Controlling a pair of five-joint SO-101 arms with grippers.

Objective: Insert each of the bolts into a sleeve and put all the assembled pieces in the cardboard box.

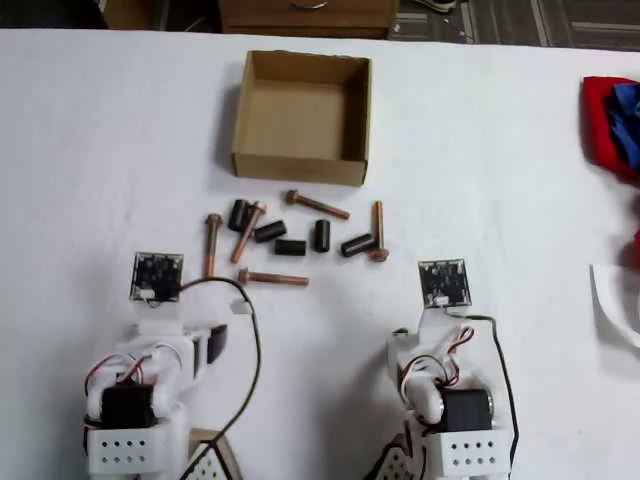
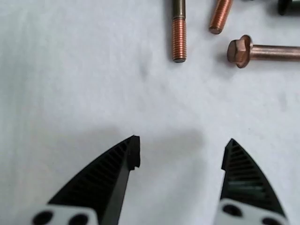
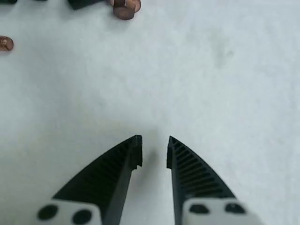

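Several copper bolts (image 1: 273, 278) and black sleeves (image 1: 290, 247) lie loose on the white table, just in front of the open cardboard box (image 1: 352, 120). None of the bolts sits in a sleeve. Both arms are at the near edge. My left gripper (image 2: 183, 145) hovers open over bare table, with a threaded bolt shaft (image 2: 178, 33) and a hex-headed bolt (image 2: 262, 51) a short way beyond its tips. My right gripper (image 3: 153, 143) is open by a narrow gap and holds nothing; a bolt head (image 3: 125, 8) and a sleeve end (image 3: 84, 3) lie farther ahead.
A red cloth (image 1: 608, 120) and a white curved object (image 1: 612, 305) lie at the table's right edge. A black cable (image 1: 252, 330) loops beside the left arm. Bare table stretches to the left of the box and between the arms.
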